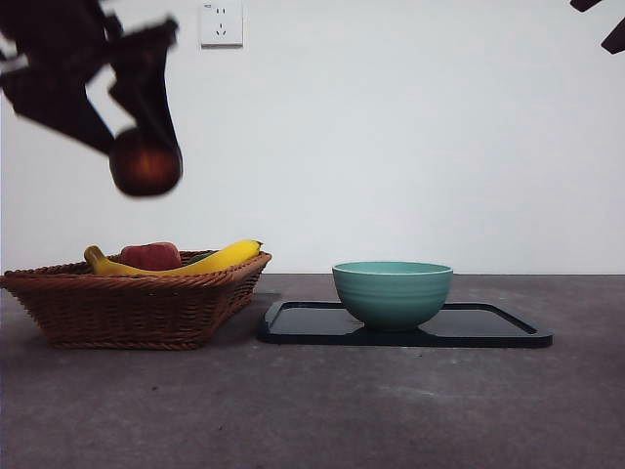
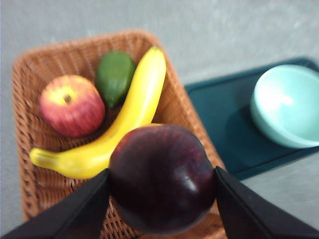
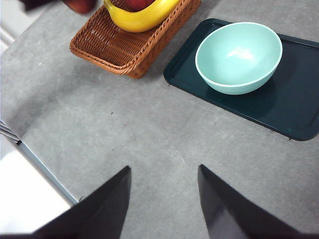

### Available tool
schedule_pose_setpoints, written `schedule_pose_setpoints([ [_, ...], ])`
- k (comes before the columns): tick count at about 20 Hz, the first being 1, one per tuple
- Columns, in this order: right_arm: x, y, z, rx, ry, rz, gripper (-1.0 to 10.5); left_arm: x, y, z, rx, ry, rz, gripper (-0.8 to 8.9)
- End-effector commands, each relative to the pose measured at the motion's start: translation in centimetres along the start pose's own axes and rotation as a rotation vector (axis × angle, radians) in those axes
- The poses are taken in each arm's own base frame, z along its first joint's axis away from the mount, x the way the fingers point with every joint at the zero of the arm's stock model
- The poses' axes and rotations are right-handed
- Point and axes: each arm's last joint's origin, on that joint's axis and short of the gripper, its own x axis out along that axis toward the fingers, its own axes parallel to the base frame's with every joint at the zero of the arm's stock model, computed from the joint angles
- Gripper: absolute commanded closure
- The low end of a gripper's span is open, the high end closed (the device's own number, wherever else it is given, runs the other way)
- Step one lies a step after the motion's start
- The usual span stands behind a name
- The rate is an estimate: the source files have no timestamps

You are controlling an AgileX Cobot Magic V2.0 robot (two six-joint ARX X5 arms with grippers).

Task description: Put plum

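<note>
My left gripper is shut on the plum, a dark maroon glossy fruit, and holds it high above the wicker basket; the plum also shows in the front view. The teal bowl stands on the dark tray right of the basket; both also show in the left wrist view, the bowl on the tray. My right gripper is open and empty above bare table, and shows only as a black tip at the front view's top right corner.
The basket holds a red apple, a yellow banana and a green fruit. A wall socket is on the white wall. The grey table has an edge near the right arm.
</note>
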Motion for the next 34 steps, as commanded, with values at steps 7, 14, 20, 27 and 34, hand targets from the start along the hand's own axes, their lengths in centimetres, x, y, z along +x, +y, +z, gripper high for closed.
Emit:
schedule_pose_setpoints([
  [7, -0.1, 0.1, 0.3, 0.004, -0.014, 0.004, 7.3, 7.1, 0.7, -1.8, 0.046, 0.083, 0.017, 5.39],
  [14, -0.1, 0.1, 0.3, 0.012, -0.014, 0.004, 7.3, 10.2, 0.9, -3.6, 0.060, 0.167, 0.018, 5.39],
  [20, -0.1, 0.1, 0.3, 0.012, -0.014, 0.004, 7.3, 10.7, 0.9, -4.1, 0.059, 0.199, 0.019, 5.33],
  [27, -0.1, 0.1, 0.3, 0.012, -0.014, 0.004, 7.3, 10.5, 0.9, -4.0, 0.056, 0.197, 0.019, 3.70],
  [34, -0.1, 0.1, 0.3, 0.011, -0.014, 0.004, 7.3, 6.8, 0.7, -1.4, 0.058, 0.101, 0.017, 3.76],
])
